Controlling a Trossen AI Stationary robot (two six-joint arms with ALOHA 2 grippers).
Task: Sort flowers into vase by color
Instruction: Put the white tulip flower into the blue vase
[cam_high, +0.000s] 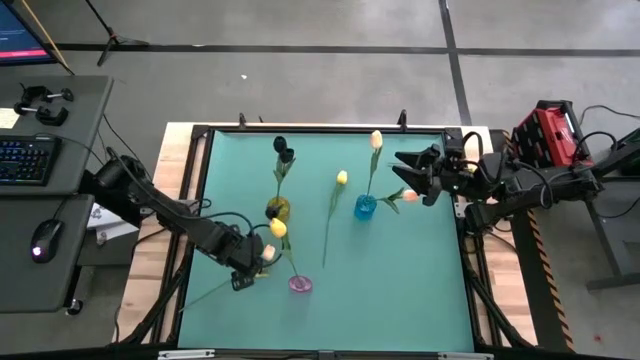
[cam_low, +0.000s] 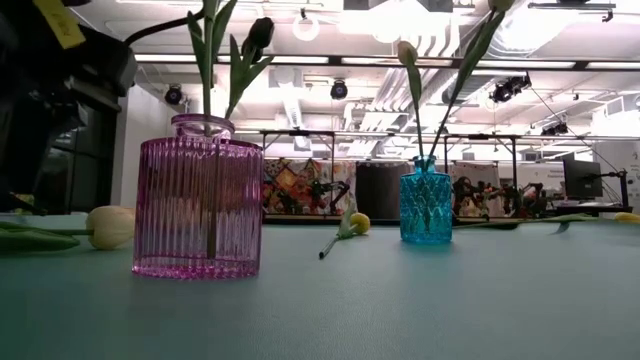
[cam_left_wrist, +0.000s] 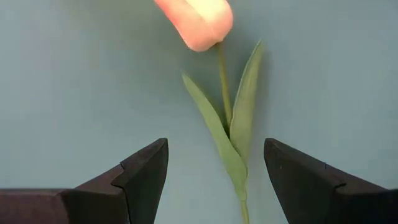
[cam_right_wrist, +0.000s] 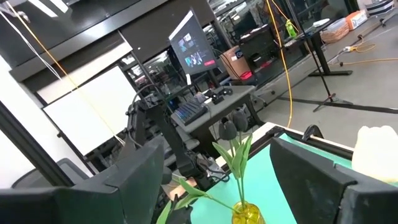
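A cream-peach tulip (cam_high: 268, 251) lies flat on the green mat near the left; its head also shows in the low view (cam_low: 110, 227). My left gripper (cam_high: 252, 264) hovers over it, open, its fingers standing either side of the stem and leaves (cam_left_wrist: 227, 118) without touching. A pink vase (cam_high: 300, 284) holds a yellow tulip (cam_high: 278, 229). An amber vase (cam_high: 278, 210) holds black tulips (cam_high: 283, 150). A blue vase (cam_high: 365, 207) holds a cream tulip (cam_high: 376, 140) and a peach one (cam_high: 410, 196). My right gripper (cam_high: 408, 175) is open and empty beside the blue vase.
A loose yellow tulip (cam_high: 342, 178) lies on the mat between the amber and blue vases, its stem running toward the near edge. The pink vase stands close to the right of my left gripper. A desk with a keyboard (cam_high: 25, 160) stands left of the table.
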